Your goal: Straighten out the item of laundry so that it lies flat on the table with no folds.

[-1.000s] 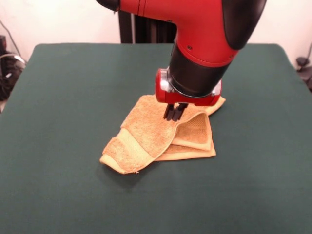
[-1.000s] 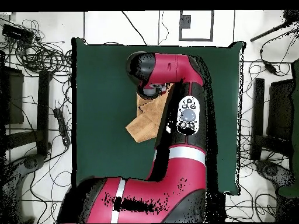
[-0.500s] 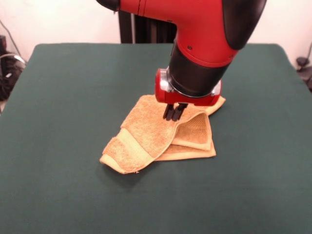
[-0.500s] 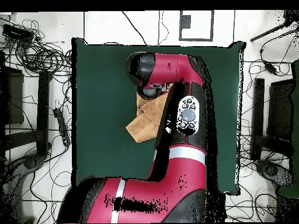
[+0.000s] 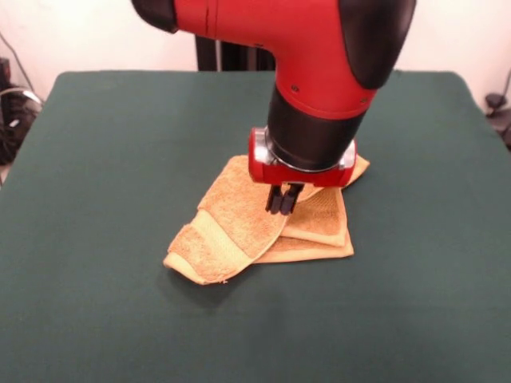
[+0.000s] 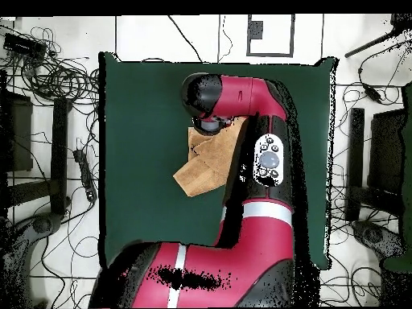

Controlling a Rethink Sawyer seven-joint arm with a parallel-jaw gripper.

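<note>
Here your hand point(image 5: 284, 199) stood directly over the hand towel point(image 5: 239, 223), fingers closed together above its upper fold, the folded-under layers lying beside it on the counter point(image 5: 112, 144).

The towel point(image 5: 239, 219) was looped terry cloth, orange-tan, with a rough, nubby, matt pile. A flatter woven band point(image 5: 217, 231) crossed it near the end toward the table's front edge, smoother than the pile around it. The table point(image 5: 120, 159) was covered in dark green cloth, matt and even, with a fine, felt-like look. The arm point(image 5: 319, 48) wore a glossy red shell, seemingly moulded plastic, with smooth black sections that caught soft highlights. A bright silvery ring point(image 5: 263, 148) at the wrist looked like polished metal. The gripper point(image 5: 283, 199) had dark, dull fingers, possibly plastic or rubber; the view was too coarse to tell.
</note>
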